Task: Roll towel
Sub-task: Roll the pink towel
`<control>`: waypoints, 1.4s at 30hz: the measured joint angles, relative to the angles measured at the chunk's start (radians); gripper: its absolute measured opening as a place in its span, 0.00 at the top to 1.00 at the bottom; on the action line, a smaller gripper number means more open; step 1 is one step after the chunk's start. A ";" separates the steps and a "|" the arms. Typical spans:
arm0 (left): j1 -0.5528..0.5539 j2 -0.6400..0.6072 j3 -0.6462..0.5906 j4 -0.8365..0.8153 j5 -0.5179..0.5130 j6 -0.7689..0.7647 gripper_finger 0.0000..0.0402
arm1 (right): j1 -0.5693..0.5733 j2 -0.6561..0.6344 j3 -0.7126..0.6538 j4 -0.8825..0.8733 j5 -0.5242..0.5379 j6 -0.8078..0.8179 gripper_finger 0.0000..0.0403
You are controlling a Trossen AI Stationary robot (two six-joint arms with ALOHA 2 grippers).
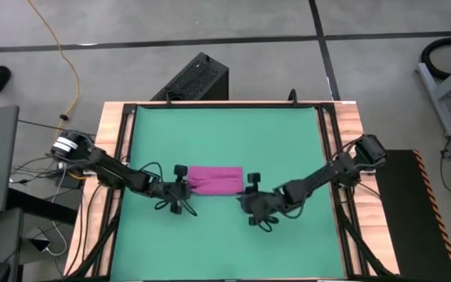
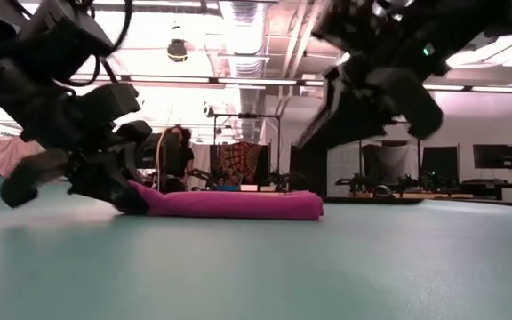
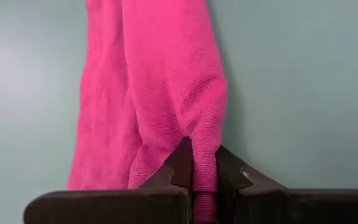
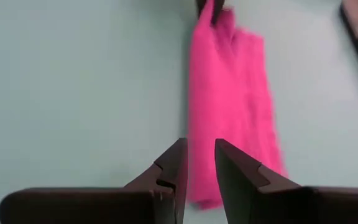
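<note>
The magenta-pink towel [image 1: 214,178] lies as a short, thick folded band on the green mat [image 1: 225,133], its length running left to right. It also shows in the low view [image 2: 238,204]. My left gripper [image 1: 183,188] is at the towel's left end and is shut on it [image 3: 204,186]. My right gripper [image 1: 250,194] hangs just off the towel's right end, raised above the mat in the low view [image 2: 327,120]. Its fingers [image 4: 201,163] stand a narrow gap apart and hold nothing. My left gripper pinches a bunched fold at the towel's left end [image 3: 205,163] between its two fingers. It comes from the table's left side, slanting down and nearly level with the mat. That end [image 2: 145,197] is raised slightly, and the other parts of the towel lie on the mat.
The mat has bare room on the far and near sides of the towel. Wooden table borders [image 1: 113,133] run along both sides. A black box [image 1: 198,78] stands beyond the far edge. A person [image 2: 178,156] shows far back in the room.
</note>
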 joint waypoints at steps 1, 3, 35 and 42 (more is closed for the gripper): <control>0.001 -0.022 0.000 -0.008 0.017 -0.005 0.97 | -0.001 0.006 0.001 0.026 0.001 -0.016 0.75; 0.009 -0.063 0.000 -0.019 0.057 -0.014 0.97 | -0.002 0.009 0.003 0.044 0.002 -0.037 0.74; 0.024 -0.196 0.002 -0.140 0.166 -0.017 0.97 | -0.084 0.240 0.011 0.221 0.105 -0.191 0.38; 0.024 -0.196 0.002 -0.140 0.191 -0.016 0.97 | -0.104 0.246 0.012 0.221 0.077 -0.194 0.45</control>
